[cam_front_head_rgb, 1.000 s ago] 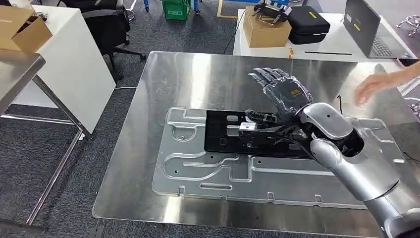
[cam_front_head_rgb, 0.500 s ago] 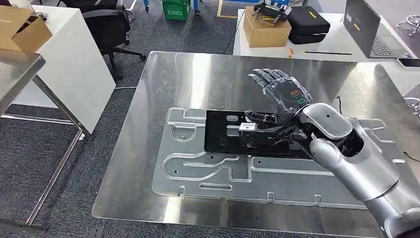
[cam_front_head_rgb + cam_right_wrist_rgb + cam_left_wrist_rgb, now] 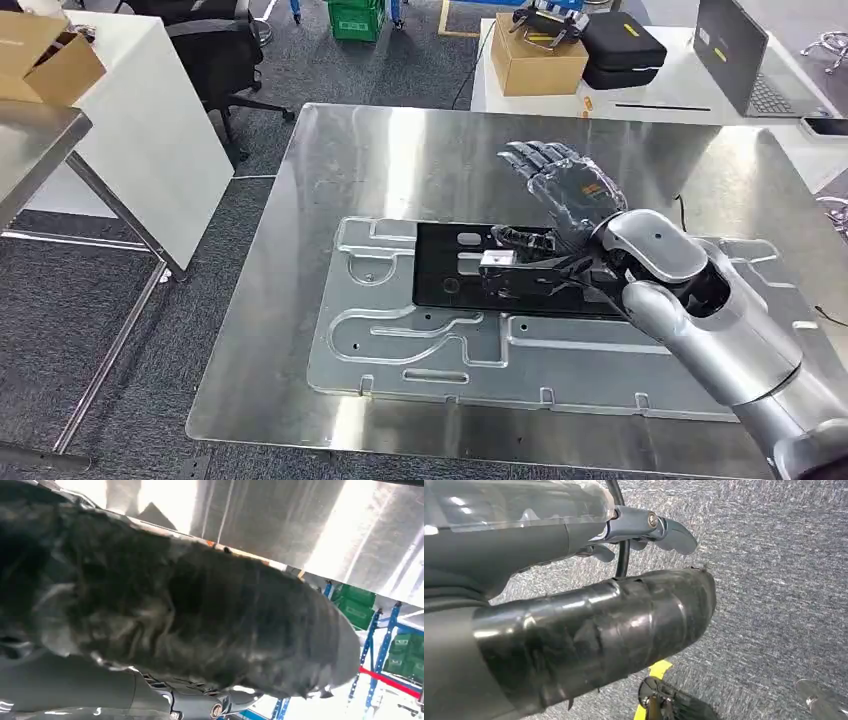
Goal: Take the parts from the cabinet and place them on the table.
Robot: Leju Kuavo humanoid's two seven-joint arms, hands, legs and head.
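Black plate [image 3: 470, 265] lies flat on the big silver stamped panel [image 3: 420, 345], which lies flat on the steel table [image 3: 400, 150]. So 2 parts look placed already, black 1 stacked on the silver 1, towards its far side.

R hand [image 3: 568, 190] sits above the black plate's right end, palm down-ish, fingers [image 3: 530, 155] spread and extended, holding nothing. Wrist and forearm hide the plate's right end, so can't tell if any of the hand is touching it. Looks like a release/retreat stage imo.

L hand [image 3: 524, 610] hangs low over grey carpet in the wrist cam. Nothing in it as far as I can see, but can't tell the finger state, too close.

Risks from here:
- the white block and cables [image 3: 520, 265] at the wrist sit right over the black plate. If the arm pulls back low they could snag an edge and drag the plate off the panel.
- metal on metal, probably slick, so a small nudge may shift the stack.
- the panel's near edge is close to the table's front edge, so a pull toward the robot could tip it off.

Beyond the table: white desk with cardboard box [image 3: 535, 60], black case [image 3: 622, 48], laptop [image 3: 740, 50].
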